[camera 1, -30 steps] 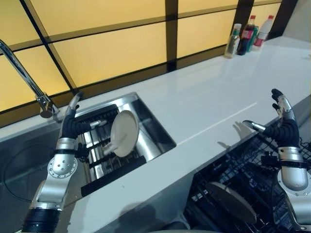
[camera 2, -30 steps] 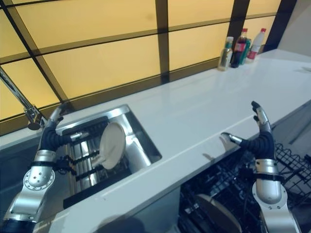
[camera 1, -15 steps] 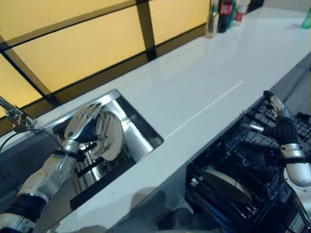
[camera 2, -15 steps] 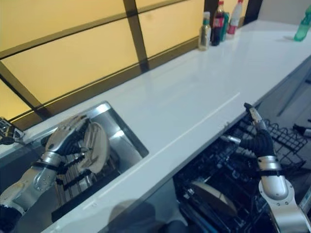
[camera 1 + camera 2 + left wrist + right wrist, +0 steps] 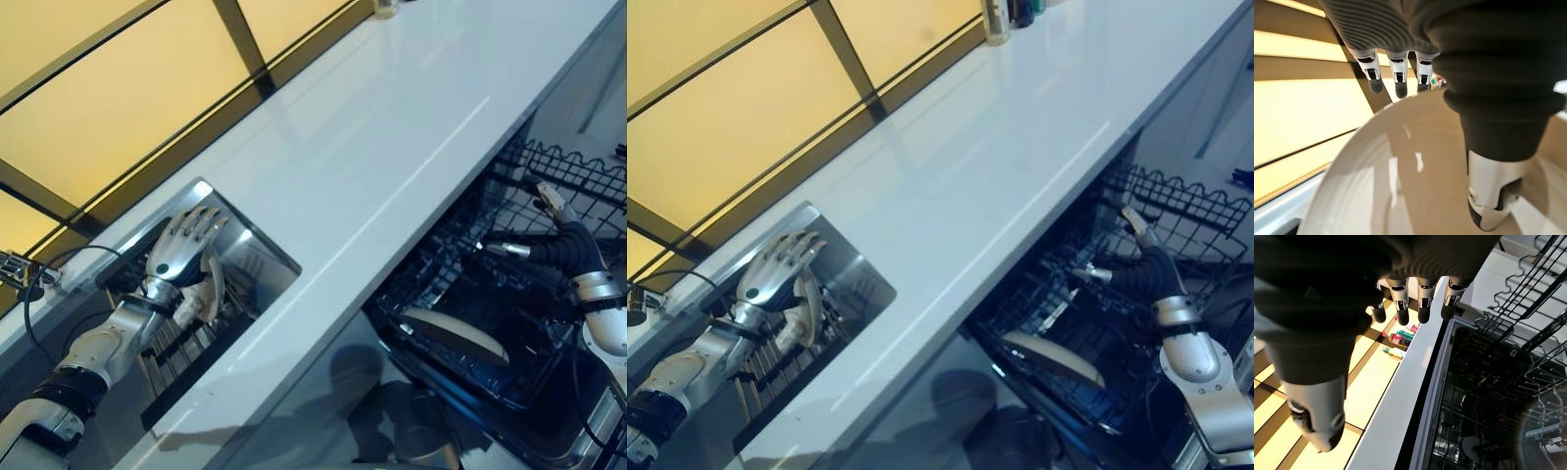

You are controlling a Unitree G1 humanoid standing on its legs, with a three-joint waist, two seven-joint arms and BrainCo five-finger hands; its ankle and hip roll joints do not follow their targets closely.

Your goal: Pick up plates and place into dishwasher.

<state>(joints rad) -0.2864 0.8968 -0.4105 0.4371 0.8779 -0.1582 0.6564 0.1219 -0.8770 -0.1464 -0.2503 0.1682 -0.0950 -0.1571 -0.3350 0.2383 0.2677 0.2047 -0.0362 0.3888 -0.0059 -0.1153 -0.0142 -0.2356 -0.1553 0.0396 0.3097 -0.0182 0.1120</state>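
Left eye view: far left, the left hand (image 5: 181, 257) reaches into the sink (image 5: 257, 257), fingers (image 5: 1396, 73) straight behind an upright plate (image 5: 208, 290), thumb across its face. Right of the bench (image 5: 392, 137), the open-fingered right hand (image 5: 558, 240) hovers over the dishwasher rack (image 5: 578, 176), beside a second plate (image 5: 456, 335).

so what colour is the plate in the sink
Off-white, plain; the plate shows best in the left wrist view.

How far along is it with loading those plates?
One round beige plate already lies in the black wire dishwasher rack. The left hand is open round another pale round plate standing in the steel sink, not yet lifted. The right hand hangs open over the rack.
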